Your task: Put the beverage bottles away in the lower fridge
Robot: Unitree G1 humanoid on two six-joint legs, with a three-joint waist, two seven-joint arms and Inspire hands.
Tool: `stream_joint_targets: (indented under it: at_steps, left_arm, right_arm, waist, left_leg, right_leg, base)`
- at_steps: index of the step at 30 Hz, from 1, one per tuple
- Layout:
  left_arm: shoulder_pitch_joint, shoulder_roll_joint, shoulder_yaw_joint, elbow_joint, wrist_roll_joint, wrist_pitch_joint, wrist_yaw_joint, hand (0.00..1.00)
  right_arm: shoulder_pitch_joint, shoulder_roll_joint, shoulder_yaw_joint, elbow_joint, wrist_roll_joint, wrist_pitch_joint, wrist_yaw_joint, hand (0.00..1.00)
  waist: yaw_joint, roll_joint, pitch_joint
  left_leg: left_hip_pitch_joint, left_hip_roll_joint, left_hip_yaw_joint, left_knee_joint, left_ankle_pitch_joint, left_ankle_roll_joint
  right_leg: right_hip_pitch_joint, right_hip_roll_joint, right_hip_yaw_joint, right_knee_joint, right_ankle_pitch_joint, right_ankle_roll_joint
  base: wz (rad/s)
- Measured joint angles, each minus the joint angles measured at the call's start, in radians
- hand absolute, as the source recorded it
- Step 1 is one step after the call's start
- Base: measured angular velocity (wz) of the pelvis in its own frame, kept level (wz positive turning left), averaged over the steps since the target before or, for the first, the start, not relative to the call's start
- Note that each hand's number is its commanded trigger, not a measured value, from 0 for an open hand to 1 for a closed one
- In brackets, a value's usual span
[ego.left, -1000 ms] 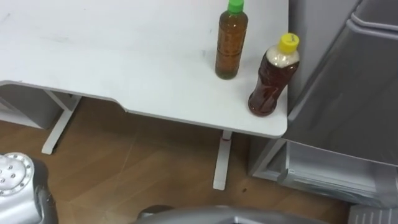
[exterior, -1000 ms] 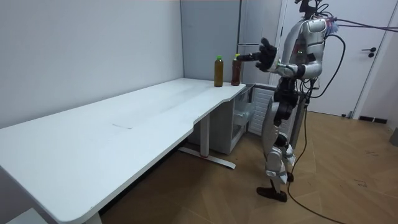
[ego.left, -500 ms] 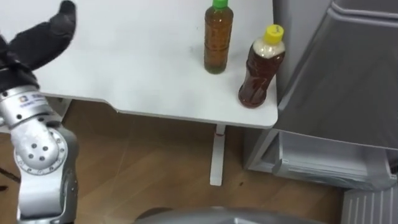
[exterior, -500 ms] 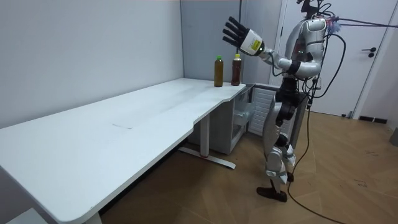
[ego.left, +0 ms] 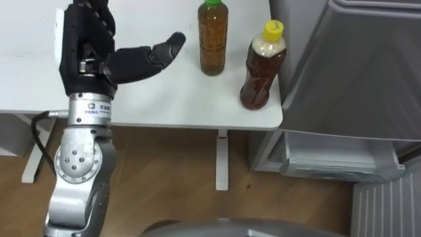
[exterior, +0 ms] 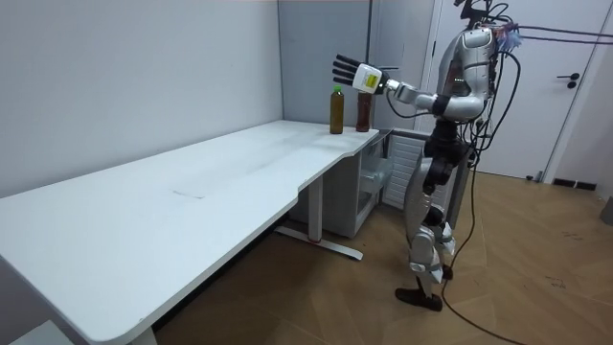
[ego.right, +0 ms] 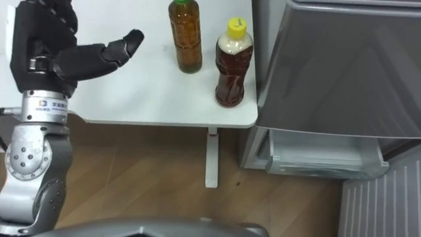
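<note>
Two drinks, a green-cap bottle (ego.left: 212,39) and a yellow-cap bottle (ego.left: 261,66), stand upright side by side on the surface's (ego.left: 164,99) right corner, right next to the fridge (ego.left: 348,72). The left hand (ego.left: 89,52) hovers left of them, fingers spread apart and holding nothing.

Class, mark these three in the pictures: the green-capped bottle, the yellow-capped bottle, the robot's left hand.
green-capped bottle (ego.left: 213,41): left eye view, mid body.
yellow-capped bottle (ego.left: 261,71): left eye view, mid body.
left hand (ego.left: 87,56): left eye view, middle of the hand.
</note>
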State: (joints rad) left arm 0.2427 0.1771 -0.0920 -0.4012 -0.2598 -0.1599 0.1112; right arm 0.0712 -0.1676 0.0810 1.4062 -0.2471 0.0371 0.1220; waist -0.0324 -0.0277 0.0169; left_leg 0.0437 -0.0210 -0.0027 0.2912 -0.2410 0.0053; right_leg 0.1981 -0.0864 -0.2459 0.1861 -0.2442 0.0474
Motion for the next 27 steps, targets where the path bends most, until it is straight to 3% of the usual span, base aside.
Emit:
stream_joint_targets:
  at_steps: [7, 17, 21, 27]
  left_arm:
    - [0.000, 0.000, -0.054, 0.016, 0.004, 0.009, -0.062, 0.00]
    - [0.001, 0.000, -0.070, 0.016, 0.070, 0.009, -0.122, 0.00]
    - [0.001, 0.001, -0.074, 0.016, 0.075, 0.010, -0.133, 0.00]
    - [0.001, 0.001, -0.074, 0.020, 0.071, 0.025, -0.161, 0.00]
  right_arm:
    - [-0.004, 0.011, 0.015, 0.001, 0.033, 0.006, -0.017, 0.00]
    - [-0.007, 0.015, 0.014, 0.037, 0.060, -0.001, -0.042, 0.00]
    - [-0.007, 0.017, 0.014, 0.035, 0.077, -0.001, -0.038, 0.00]
    - [-0.009, 0.019, 0.012, 0.031, 0.080, -0.001, -0.045, 0.00]
  waist:
    - [-0.013, -0.004, 0.0007]
    - [-0.021, -0.016, 0.0007]
    - [-0.022, -0.025, -0.0018]
    - [-0.021, -0.022, -0.0060]
  left_leg:
    - [0.003, 0.000, 0.008, -0.009, 0.003, 0.001]
    - [0.015, 0.006, 0.028, -0.019, 0.004, 0.000]
    - [0.016, 0.007, 0.032, -0.018, 0.004, 0.000]
    - [0.018, 0.008, 0.036, -0.026, 0.004, 0.000]
  right_leg:
    - [-0.005, 0.000, 0.013, -0.001, 0.000, 0.000]
    - [-0.006, 0.001, 0.024, -0.001, 0.000, 0.000]
    - [-0.006, 0.001, 0.026, 0.000, 0.001, -0.001]
    - [-0.006, 0.002, 0.033, 0.001, 0.002, -0.002]
  base:
    - [-0.02]
    - [-0.04]
    - [-0.02]
    - [-0.01]
